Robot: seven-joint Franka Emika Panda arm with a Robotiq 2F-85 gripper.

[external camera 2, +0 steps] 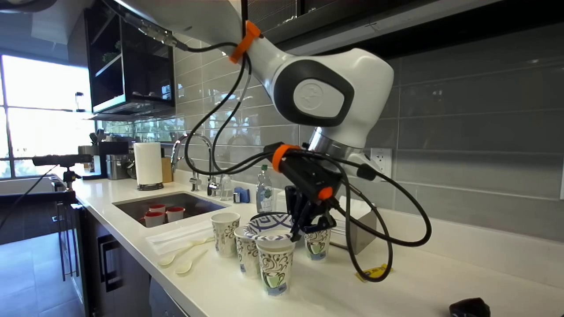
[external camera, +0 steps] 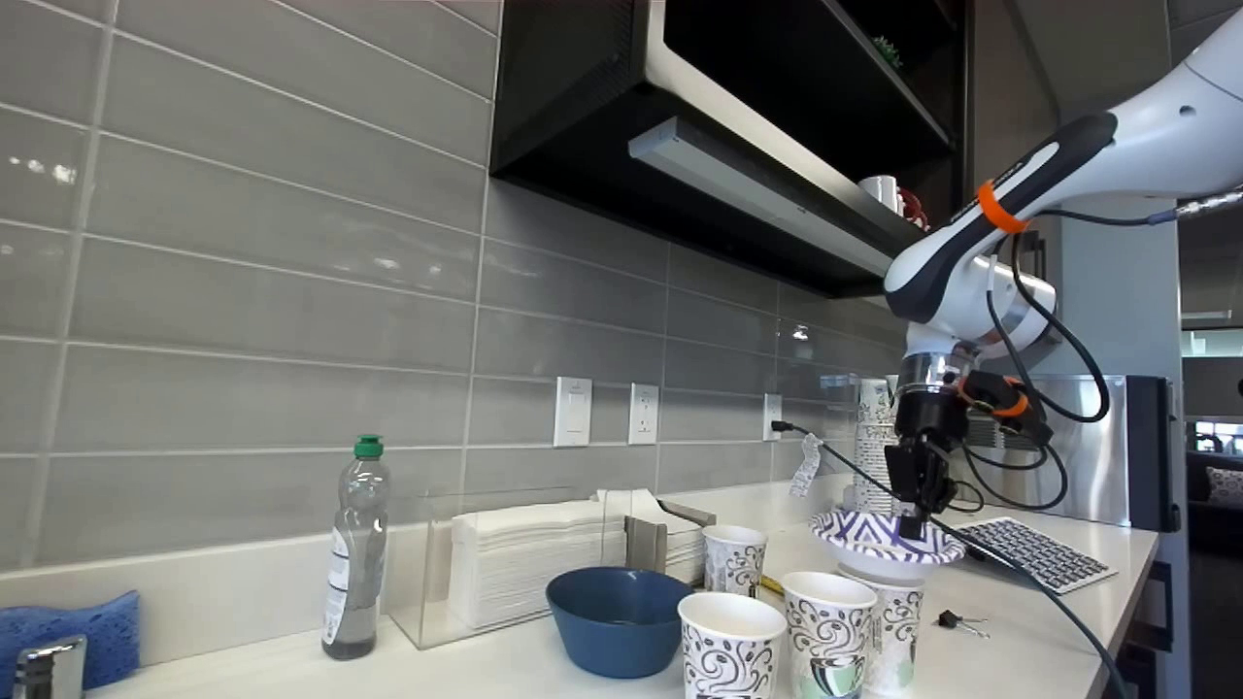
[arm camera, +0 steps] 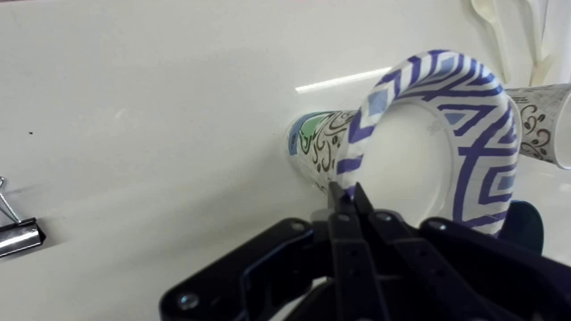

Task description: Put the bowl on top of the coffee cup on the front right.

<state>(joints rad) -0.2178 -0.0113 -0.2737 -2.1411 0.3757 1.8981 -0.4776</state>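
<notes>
Nearest hung the black hand (arm camera: pixel 347 191), pinching the rim of a shallow white bowl with purple-blue bands (arm camera: pixel 408 149) over a white swirl-printed paper coffee cup (external camera 2: pixel 275 269); contact I couldn't tell. It probably needed centring, then gentle release. Just beside that cup, a matching white cup (external camera 2: pixel 247 255) risked a knock; farther off sat a round solid-blue bowl (external camera: pixel 618 626).

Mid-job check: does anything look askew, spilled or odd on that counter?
No spill shows, and the bowl, pinched at its rim by the tool, is above a cup. Odd for a kitchen counter: a loose binder clip and, in an exterior view, what looks like a keyboard; both seem office things.
</notes>
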